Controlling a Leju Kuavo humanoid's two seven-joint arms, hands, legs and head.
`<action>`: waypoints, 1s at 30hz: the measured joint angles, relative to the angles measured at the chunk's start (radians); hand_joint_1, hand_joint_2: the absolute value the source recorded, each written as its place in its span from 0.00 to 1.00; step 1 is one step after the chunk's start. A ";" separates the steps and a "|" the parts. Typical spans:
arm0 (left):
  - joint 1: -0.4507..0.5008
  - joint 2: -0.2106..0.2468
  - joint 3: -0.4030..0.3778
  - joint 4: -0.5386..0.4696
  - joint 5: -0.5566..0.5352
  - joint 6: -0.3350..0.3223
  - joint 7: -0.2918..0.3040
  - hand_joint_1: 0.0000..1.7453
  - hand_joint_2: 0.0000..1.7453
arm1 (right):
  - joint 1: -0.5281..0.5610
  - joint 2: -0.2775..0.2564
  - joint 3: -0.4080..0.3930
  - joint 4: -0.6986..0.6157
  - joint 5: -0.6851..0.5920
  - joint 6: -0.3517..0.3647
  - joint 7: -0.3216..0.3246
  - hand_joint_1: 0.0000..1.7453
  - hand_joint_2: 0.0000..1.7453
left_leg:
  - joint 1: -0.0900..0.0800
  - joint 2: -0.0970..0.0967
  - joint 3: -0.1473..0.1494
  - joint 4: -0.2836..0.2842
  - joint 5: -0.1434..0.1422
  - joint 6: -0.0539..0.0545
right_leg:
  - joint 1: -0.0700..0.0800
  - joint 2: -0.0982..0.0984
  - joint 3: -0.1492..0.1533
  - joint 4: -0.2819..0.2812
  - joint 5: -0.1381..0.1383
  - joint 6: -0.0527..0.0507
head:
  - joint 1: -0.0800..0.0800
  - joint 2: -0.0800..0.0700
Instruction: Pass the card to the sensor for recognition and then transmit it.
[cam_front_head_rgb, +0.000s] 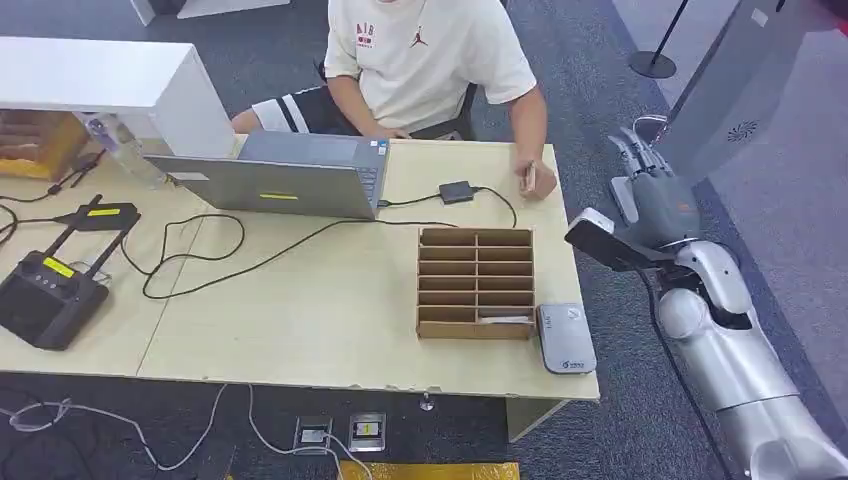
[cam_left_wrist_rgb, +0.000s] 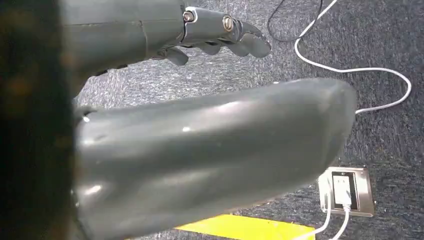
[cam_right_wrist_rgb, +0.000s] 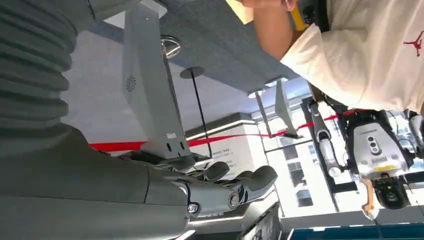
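Right hand raised beyond the right edge of the table, fingers extended and loosely apart, palm empty, reaching toward the seated person; apparently posed to receive or hand across, judged from the task. Forearm angled up and away from the body, wrist camera jutting toward the table. Left hand hanging low over carpet, fingers lightly curled, nothing held. Person's hand resting at the far right corner of the table, seemingly holding a small flat item, possibly the card; too small to confirm. Sensor, a grey flat reader, lying at the near right edge, just beside the cardboard divider box, within easy reach of the right arm. One pale flat piece in the box's nearest right slot, perhaps another card. Laptop farther left, cables trailing.
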 joint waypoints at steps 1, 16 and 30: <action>0.001 0.000 0.000 0.000 0.000 0.000 -0.002 0.00 0.00 | 0.000 0.000 0.000 0.000 -0.001 0.000 0.002 0.00 1.00 | 0.000 0.000 0.000 0.000 0.000 0.000 | 0.000 0.000 0.000 0.000 0.000 0.000 | 0.000 0.000; 0.006 -0.003 0.000 0.000 0.010 0.001 -0.004 0.00 0.00 | -0.006 -0.061 -0.057 0.000 -0.064 -0.076 0.031 0.00 1.00 | 0.000 0.000 0.000 0.000 0.000 0.000 | 0.000 0.000 0.000 0.000 0.000 0.000 | 0.000 0.000; 0.007 -0.003 0.000 0.000 0.010 0.002 -0.004 0.00 0.00 | 0.008 -0.119 -0.129 0.000 -0.084 -0.092 0.035 0.00 1.00 | 0.000 0.001 0.000 0.000 0.000 0.000 | 0.000 0.001 0.000 0.000 0.000 0.000 | 0.000 0.000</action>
